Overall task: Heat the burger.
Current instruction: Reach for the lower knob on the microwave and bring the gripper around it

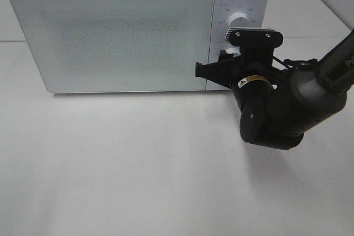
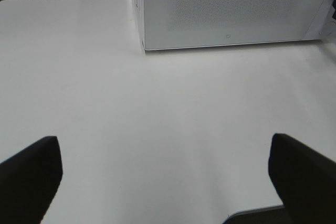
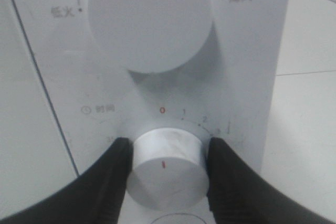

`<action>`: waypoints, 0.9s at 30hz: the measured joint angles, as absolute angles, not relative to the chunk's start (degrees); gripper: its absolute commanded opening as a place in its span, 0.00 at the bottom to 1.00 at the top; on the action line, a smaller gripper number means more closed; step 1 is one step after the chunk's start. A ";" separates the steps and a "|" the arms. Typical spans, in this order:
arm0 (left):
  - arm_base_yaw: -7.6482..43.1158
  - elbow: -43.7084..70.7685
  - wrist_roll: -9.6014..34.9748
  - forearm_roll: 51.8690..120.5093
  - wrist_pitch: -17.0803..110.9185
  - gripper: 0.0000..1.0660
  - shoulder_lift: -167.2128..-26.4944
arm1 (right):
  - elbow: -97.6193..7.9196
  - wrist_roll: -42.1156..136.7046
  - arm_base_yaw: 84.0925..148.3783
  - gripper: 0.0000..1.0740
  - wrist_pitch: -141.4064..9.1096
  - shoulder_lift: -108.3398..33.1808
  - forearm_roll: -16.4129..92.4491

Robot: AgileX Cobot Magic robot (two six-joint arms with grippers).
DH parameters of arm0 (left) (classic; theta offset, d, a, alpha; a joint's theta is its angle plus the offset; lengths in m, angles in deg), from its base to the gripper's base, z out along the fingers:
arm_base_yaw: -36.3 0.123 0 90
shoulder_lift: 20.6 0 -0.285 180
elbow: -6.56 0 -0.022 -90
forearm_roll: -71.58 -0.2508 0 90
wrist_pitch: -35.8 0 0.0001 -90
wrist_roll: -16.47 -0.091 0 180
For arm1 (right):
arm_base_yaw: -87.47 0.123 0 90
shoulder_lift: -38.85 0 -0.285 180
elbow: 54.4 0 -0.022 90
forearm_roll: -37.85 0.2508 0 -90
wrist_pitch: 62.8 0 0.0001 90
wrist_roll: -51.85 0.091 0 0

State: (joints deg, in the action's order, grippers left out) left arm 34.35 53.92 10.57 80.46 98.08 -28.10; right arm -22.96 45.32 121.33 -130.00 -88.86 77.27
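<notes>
The burger is hidden; no view shows it. The white microwave (image 1: 121,31) stands at the back of the table with its door closed. My right gripper (image 1: 227,58) reaches to the control panel at the microwave's right end. In the right wrist view the right gripper (image 3: 167,153) is shut on the lower timer knob (image 3: 165,174), with one black finger (image 3: 113,171) pressed on each side of it. My left gripper (image 2: 165,153) hangs open over bare table in front of the microwave (image 2: 231,9), holding nothing.
A second, larger knob (image 3: 149,17) sits above the timer knob on the panel (image 1: 239,17). The right arm's dark body (image 1: 287,109) hangs over the table in front of the panel. The white table (image 1: 138,169) stretches in front of the microwave.
</notes>
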 measured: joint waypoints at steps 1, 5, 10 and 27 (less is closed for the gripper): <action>34.35 53.92 10.57 80.46 98.08 0.94 -28.10 | -22.73 49.56 121.28 0.00 -130.06 -88.86 76.52; 34.35 53.92 10.57 80.46 98.08 0.94 -28.10 | -22.45 57.81 121.16 0.00 -130.35 -88.86 75.72; 34.35 53.92 10.57 80.46 98.08 0.94 -28.10 | -22.16 74.94 120.82 0.00 -130.41 -88.86 74.46; 34.35 53.92 10.57 80.46 98.08 0.94 -28.10 | -21.59 119.69 120.48 0.00 -130.23 -88.86 72.28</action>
